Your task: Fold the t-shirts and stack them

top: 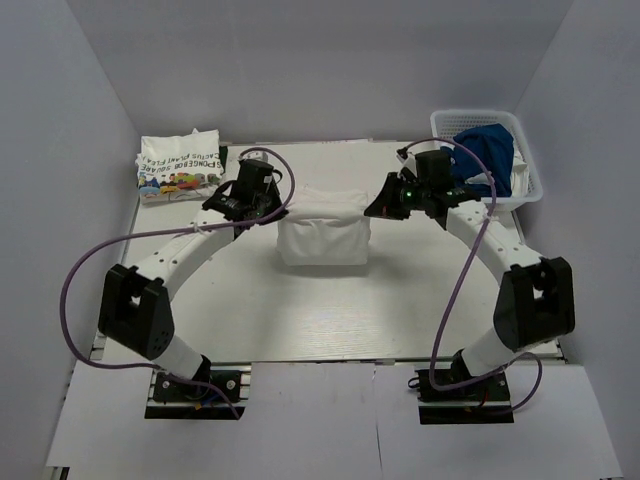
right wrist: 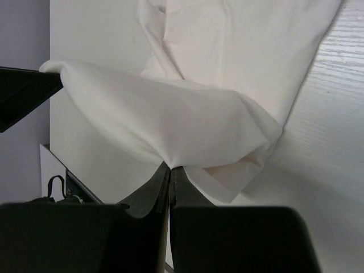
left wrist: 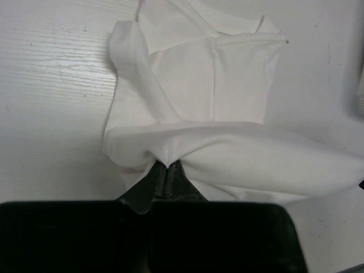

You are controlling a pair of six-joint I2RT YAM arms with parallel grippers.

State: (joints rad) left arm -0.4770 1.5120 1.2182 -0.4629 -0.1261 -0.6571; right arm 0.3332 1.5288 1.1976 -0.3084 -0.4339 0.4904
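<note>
A plain-looking white t-shirt [top: 322, 226] lies partly folded at mid-table, its print hidden. Both arms hold its far edge lifted. My left gripper [top: 262, 203] is shut on the shirt's left corner; in the left wrist view the fingertips [left wrist: 166, 166] pinch a fold of the white cloth [left wrist: 227, 85]. My right gripper [top: 380, 203] is shut on the right corner, and the cloth [right wrist: 187, 119] bunches at its closed tips [right wrist: 170, 168]. A folded white t-shirt with a colourful cartoon print [top: 180, 166] rests at the back left. A blue t-shirt [top: 487, 150] sits in the basket.
A white plastic basket [top: 527, 172] stands at the back right corner. Purple cables loop from both arms over the white table [top: 300, 310]. Grey walls close in on three sides.
</note>
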